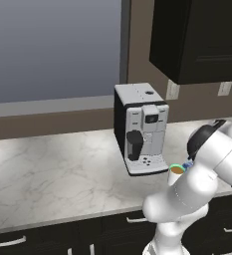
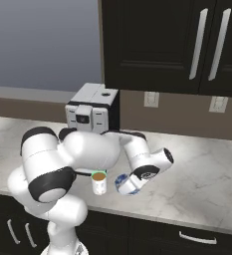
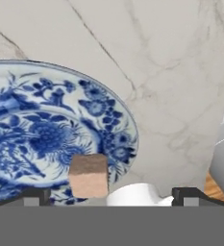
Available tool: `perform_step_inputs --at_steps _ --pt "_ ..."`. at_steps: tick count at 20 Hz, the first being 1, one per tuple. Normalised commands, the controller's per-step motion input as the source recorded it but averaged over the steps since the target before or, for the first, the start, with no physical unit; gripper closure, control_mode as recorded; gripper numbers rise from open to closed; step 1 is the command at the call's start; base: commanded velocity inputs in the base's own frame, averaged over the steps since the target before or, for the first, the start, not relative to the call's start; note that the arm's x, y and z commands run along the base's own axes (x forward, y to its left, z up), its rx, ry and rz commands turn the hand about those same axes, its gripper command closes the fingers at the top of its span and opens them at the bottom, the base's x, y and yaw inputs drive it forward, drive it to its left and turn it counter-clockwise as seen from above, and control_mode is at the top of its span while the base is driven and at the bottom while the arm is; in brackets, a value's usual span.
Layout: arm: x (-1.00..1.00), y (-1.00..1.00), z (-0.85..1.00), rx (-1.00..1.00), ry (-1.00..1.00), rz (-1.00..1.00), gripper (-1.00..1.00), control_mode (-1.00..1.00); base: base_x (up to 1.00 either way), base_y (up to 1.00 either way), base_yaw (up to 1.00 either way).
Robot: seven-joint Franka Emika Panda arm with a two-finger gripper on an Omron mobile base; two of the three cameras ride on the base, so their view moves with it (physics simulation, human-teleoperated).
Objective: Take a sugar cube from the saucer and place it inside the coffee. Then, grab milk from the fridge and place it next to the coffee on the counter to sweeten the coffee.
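Observation:
The saucer [image 3: 46,120] is white with a blue flower pattern and lies on the marbled counter [image 3: 171,72]. A tan sugar cube [image 3: 88,175] sits on its near rim. My gripper [image 3: 111,197] hangs open just above the saucer, and the cube lies between its wide-set fingertips [image 3: 34,194], left of the middle and untouched. From the right base view the hand covers most of the saucer [image 2: 120,181]. The coffee [image 2: 99,183], a white mug with a green rim and brown liquid, stands close to the saucer's left. The mug [image 1: 177,170] peeks out beside my arm. The milk and the fridge are out of view.
A black-and-silver coffee machine [image 1: 140,128] stands on the counter [image 1: 53,169] just behind the mug. Black wall cabinets [image 2: 162,45] hang above. Black drawers with silver bar handles [image 2: 197,238] run under the worktop. Bare worktop stretches to the left and right.

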Motion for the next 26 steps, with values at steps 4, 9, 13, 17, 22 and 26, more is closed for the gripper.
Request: perform_step_inputs --at_steps 4,9,13,17,22,26 --pt "0.09 0.00 -0.14 -0.01 -0.08 0.00 -1.00 -1.00 0.00 0.00 0.00" --pt "0.19 0.00 -0.03 0.00 -0.02 0.00 -1.00 -1.00 0.00 0.00 0.00" --pt "0.21 0.00 0.00 0.00 0.00 0.00 -1.00 -1.00 0.00 0.00 0.00" --pt "0.03 0.00 -0.04 0.00 0.00 0.00 -1.00 -1.00 0.00 0.00 0.00" --pt "0.00 0.00 -0.15 0.00 -0.03 0.00 -1.00 -1.00 0.00 0.00 0.00" --pt "0.00 0.00 -0.22 0.00 -0.02 0.00 -1.00 -1.00 0.00 0.00 0.00"
